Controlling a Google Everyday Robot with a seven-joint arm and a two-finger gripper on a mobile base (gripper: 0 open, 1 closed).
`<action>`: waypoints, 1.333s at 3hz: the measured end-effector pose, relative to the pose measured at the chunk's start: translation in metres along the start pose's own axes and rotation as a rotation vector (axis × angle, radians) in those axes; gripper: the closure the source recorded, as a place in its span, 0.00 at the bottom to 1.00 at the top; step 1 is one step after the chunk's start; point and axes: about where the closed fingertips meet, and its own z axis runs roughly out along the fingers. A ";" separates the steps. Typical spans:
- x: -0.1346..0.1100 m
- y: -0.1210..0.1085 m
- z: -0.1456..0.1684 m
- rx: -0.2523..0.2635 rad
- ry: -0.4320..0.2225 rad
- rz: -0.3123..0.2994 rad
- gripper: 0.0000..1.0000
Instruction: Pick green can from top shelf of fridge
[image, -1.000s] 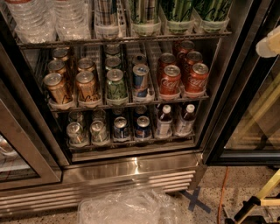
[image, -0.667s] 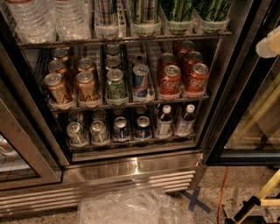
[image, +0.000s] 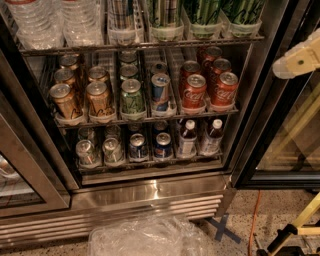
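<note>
The fridge stands in front of me with its dark inside showing. The top shelf runs across the top of the camera view. Tall green cans stand in its two right lanes in white trays, a second lane of them further right. Their tops are cut off by the frame edge. My gripper is mostly out of view. Only a cream finger shows at the right edge, level with the top shelf and right of the green cans.
Water bottles fill the top shelf's left. The rack below holds gold cans, a mottled green can and red cola cans. A glass door stands at the right. A clear plastic bag lies on the floor.
</note>
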 end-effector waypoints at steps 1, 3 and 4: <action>-0.011 0.023 0.014 0.001 -0.051 0.020 0.00; -0.057 0.091 0.039 -0.033 -0.174 0.023 0.00; -0.057 0.091 0.039 -0.033 -0.174 0.023 0.00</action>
